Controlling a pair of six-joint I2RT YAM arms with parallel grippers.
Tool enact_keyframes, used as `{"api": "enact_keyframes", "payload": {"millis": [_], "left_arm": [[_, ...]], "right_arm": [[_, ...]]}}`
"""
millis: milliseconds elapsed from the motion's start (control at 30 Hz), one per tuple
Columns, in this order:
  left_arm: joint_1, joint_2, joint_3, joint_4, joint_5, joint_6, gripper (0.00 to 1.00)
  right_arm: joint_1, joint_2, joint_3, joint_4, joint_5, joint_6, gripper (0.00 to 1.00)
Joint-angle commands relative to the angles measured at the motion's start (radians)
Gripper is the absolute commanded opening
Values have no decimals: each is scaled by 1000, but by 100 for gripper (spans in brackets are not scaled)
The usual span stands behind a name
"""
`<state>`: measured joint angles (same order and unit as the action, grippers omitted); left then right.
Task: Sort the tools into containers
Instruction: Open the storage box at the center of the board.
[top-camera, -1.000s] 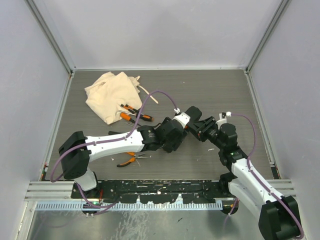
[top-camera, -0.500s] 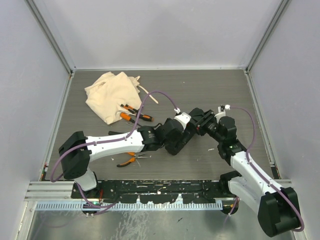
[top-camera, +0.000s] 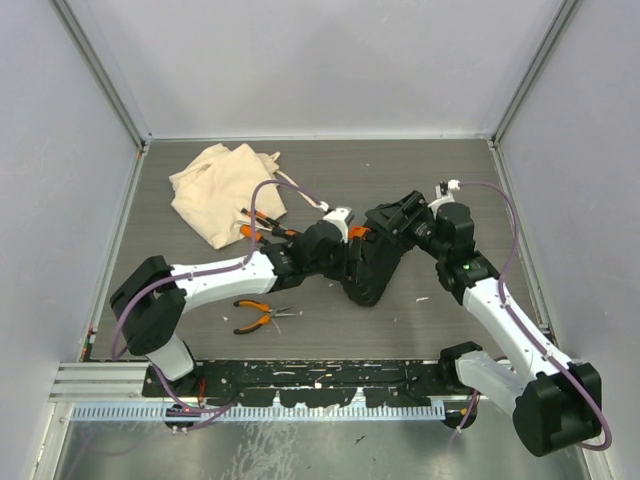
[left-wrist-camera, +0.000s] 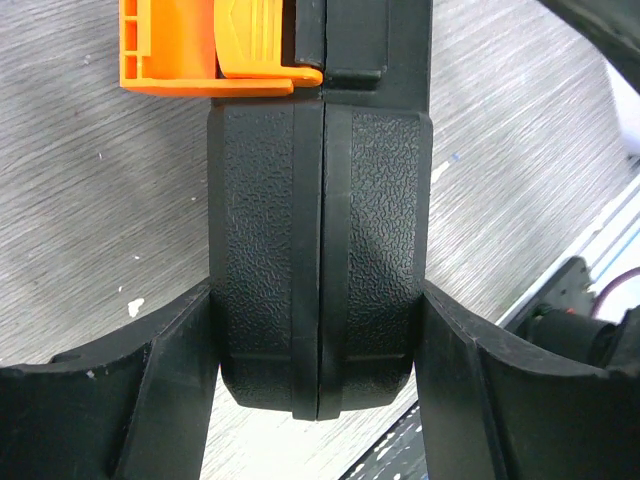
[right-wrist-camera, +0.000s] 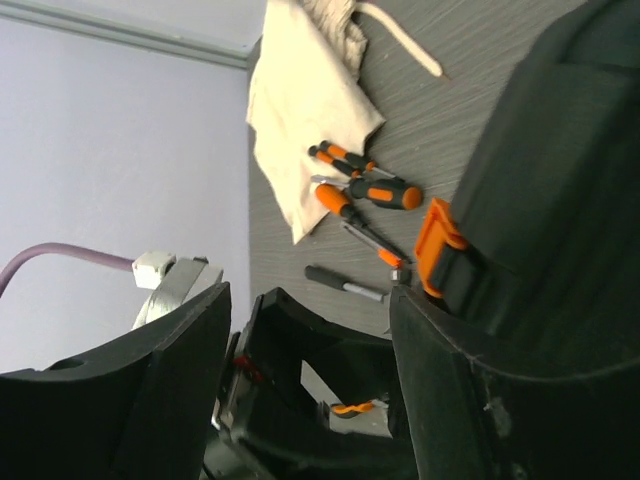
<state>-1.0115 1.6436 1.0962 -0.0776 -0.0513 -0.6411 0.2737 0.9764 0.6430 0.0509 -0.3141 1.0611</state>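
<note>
The black tool case (top-camera: 377, 265) with its orange latch (top-camera: 358, 233) is at the table's middle. My left gripper (top-camera: 350, 252) is shut on it. In the left wrist view both fingers press the shut case (left-wrist-camera: 318, 230) below the latch (left-wrist-camera: 215, 45), around my left gripper (left-wrist-camera: 315, 300). My right gripper (top-camera: 398, 215) stands open against the case's far side, its jaws (right-wrist-camera: 310, 300) apart and the case (right-wrist-camera: 545, 170) beside the right finger. Orange-and-black screwdrivers (top-camera: 262, 226) (right-wrist-camera: 368, 190) lie by the beige bag (top-camera: 222, 188). The pliers (top-camera: 255, 317) lie near the front. A black-handled steel tool (right-wrist-camera: 343, 283) lies near the screwdrivers.
The bag's drawstring (top-camera: 298, 190) trails onto the table toward the right. Grey walls close in the left, far and right sides. A black rail (top-camera: 320, 375) runs along the near edge between the arm bases.
My right gripper's jaws have widened and the right arm has risen a little beside the case. The left arm has swung the case round and nearer the middle.
</note>
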Motion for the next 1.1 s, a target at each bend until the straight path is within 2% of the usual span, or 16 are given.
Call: {"api": "enact_keyframes", "payload": {"millis": [0,233,333,467,633,867,967,1067], "left_arm": [[52,14,-70,39,67,-130,0],[134,98,-164,216,167,-326,0],[147,134,-178,257,173,-368,4],[149,154,-180,259,155,-383,15],[152,160,-191,243,145,-378,36],[151,130,-228,231,148,-351,53],[152,119,-232,226,151,-340,68],[151,110,-235,220,163,-333,77]], "right_arm": [[4,-25,87,-178,105,-147,70],[3,-75,49,-300,182,-185,72],[3,-88,31,-335,215,-194,72],[3,-91,19,-359,224,-205,73],[4,-90,28,-407,278,-238,77],[3,-39,57,-469,356,-296,88],[3,-12,68,-472,360,-309,91],[3,17,91,-478,363,-323,92]]}}
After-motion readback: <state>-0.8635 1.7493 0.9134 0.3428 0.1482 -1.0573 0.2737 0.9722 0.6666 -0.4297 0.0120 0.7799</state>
